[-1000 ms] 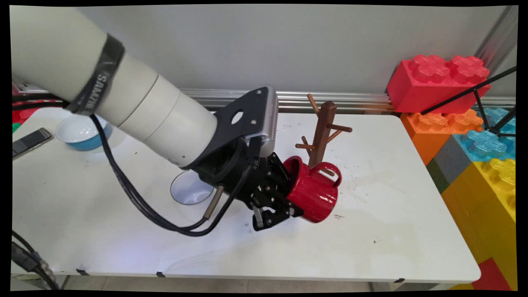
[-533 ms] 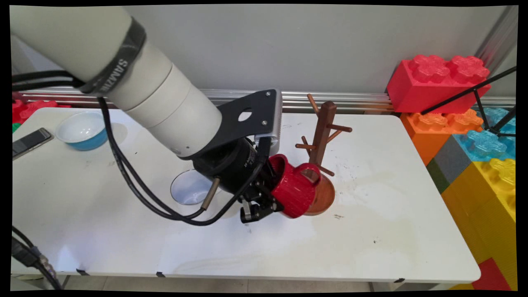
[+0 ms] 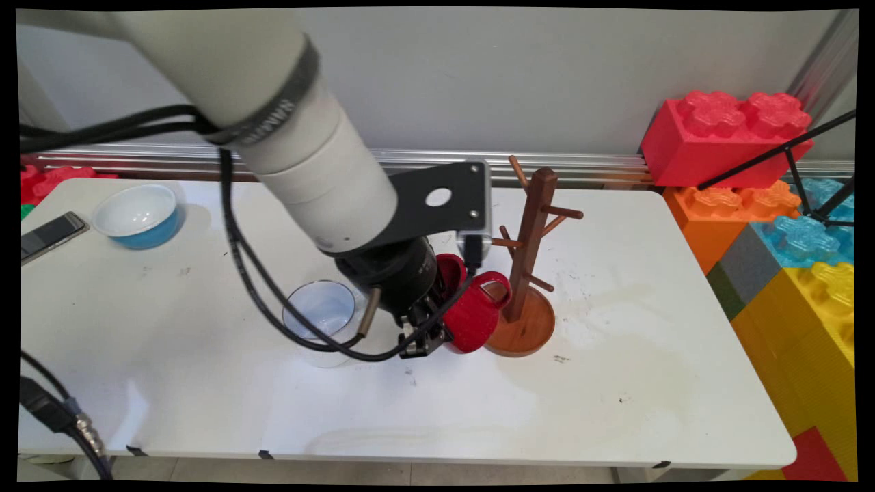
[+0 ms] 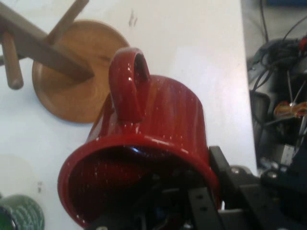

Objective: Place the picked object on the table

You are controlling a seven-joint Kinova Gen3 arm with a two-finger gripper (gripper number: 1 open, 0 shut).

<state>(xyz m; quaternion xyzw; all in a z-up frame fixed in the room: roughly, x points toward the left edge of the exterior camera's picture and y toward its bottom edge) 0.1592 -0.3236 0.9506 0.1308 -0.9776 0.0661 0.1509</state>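
One white table carried everything, and nearest the camera's side of it stood the hand, pinching the rim of a single red mug: in the hand view one finger reached inside the mouth and the other lay against the outer wall, pressed together on the rim. The mug was tilted on its side, mouth toward the arm and handle turned up and toward the stand; I could not tell whether it touched the table. Just left of the hand stood one white mug, upright. Just right of the mug was one brown wooden mug tree with a round base and several short pegs; none of the pegs carried a mug, and the red mug hung just beside the base. A dark band round the arm's white link bore lettering I could not read at that angle. Farther back at the table's left end sat one blue bowl with a white inside, and beside it one dark phone at the edge. Beyond the table's right end were stacked big toy bricks in red, orange, blue and yellow.
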